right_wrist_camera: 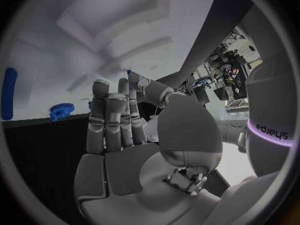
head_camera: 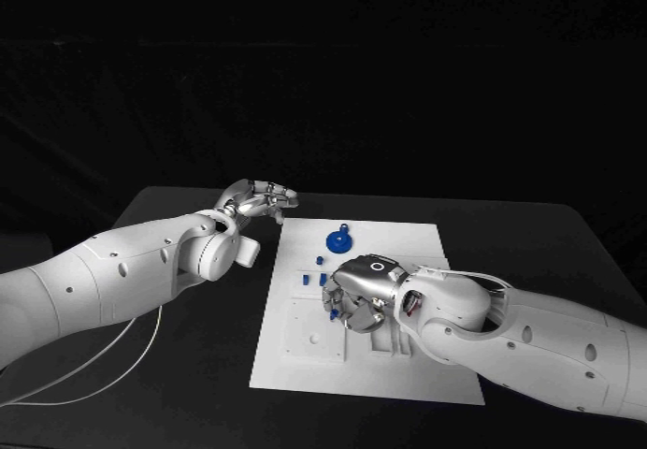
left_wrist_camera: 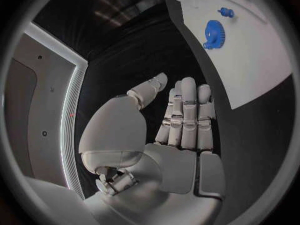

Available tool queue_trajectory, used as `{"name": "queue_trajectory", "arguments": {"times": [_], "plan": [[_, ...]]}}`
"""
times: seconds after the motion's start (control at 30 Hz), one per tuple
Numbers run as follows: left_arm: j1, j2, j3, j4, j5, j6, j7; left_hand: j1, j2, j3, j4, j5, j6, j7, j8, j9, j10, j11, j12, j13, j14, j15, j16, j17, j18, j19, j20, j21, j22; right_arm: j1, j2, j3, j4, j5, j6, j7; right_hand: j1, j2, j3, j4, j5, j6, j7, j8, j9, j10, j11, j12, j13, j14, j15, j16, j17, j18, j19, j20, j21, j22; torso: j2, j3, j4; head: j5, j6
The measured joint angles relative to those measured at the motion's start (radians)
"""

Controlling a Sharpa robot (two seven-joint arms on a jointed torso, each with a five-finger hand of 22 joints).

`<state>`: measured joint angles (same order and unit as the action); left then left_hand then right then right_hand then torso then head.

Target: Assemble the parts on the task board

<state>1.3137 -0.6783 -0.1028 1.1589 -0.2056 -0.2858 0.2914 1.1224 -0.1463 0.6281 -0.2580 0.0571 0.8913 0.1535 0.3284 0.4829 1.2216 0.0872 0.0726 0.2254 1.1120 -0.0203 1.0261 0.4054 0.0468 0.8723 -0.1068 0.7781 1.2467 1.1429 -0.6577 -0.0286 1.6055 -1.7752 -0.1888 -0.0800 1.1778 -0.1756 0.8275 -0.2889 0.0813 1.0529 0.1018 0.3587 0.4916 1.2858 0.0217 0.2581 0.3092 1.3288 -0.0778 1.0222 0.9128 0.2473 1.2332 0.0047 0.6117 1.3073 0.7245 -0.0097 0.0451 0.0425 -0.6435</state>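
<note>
Task board (head_camera: 405,374): long axis runs 12 to 6 in the head view, mid-table. Right hand (head_camera: 359,295) is over the board's centre, fingers raised well above the small blue parts (head_camera: 325,279); whether it holds one I cannot tell. Blue gear (head_camera: 338,242) lies at 12 o'clock from it, near. Left hand (head_camera: 259,199) hovers off the board at 10 o'clock, farther. Left wrist view shows that hand (left_wrist_camera: 181,120) flat, fingers together, holding nothing.

Right robot hand (head_camera: 357,297) over task board (head_camera: 304,360)
</note>
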Motion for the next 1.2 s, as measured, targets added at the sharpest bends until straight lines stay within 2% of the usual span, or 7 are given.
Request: {"name": "queue_trajectory", "arguments": {"times": [0.7, 1.2], "plan": [[0.000, -0.001, 0.000, -0.001, 0.000, 0.000, 0.000, -0.003, 0.003, 0.000, 0.000, 0.000, 0.000, 0.000, 0.000, 0.001, 0.000, 0.000, 0.000, 0.000, 0.000, 0.000, 0.000, 0.002, 0.000, 0.000, 0.000, 0.000, 0.001, 0.000, -0.002, -0.004, 0.000, -0.004, 0.015, -0.001, 0.000, 0.000, 0.000, 0.000, 0.000, 0.000, 0.000, 0.003, 0.001, 0.001, 0.004, -0.004, 0.002, 0.000, 0.000, 0.004, -0.001, 0.000, 0.000, 0.000, 0.000, 0.000, 0.000, 0.0004, -0.0006, -0.001, -0.007], [0.000, -0.002, 0.000, -0.001, 0.000, 0.000, -0.001, -0.003, 0.003, 0.000, 0.000, 0.000, 0.000, 0.000, 0.000, 0.000, 0.002, -0.002, 0.000, 0.001, 0.000, 0.000, 0.000, 0.002, 0.000, 0.000, 0.000, 0.000, 0.001, 0.003, 0.016, -0.021, -0.008, -0.017, 0.014, -0.006, -0.002, 0.002, 0.000, 0.000, 0.020, -0.002, -0.002, 0.001, 0.004, 0.000, 0.004, -0.008, 0.009, -0.001, -0.001, 0.003, -0.004, 0.000, -0.001, 0.001, 0.004, 0.000, 0.001, 0.0000, -0.0005, 0.000, -0.012]]}}
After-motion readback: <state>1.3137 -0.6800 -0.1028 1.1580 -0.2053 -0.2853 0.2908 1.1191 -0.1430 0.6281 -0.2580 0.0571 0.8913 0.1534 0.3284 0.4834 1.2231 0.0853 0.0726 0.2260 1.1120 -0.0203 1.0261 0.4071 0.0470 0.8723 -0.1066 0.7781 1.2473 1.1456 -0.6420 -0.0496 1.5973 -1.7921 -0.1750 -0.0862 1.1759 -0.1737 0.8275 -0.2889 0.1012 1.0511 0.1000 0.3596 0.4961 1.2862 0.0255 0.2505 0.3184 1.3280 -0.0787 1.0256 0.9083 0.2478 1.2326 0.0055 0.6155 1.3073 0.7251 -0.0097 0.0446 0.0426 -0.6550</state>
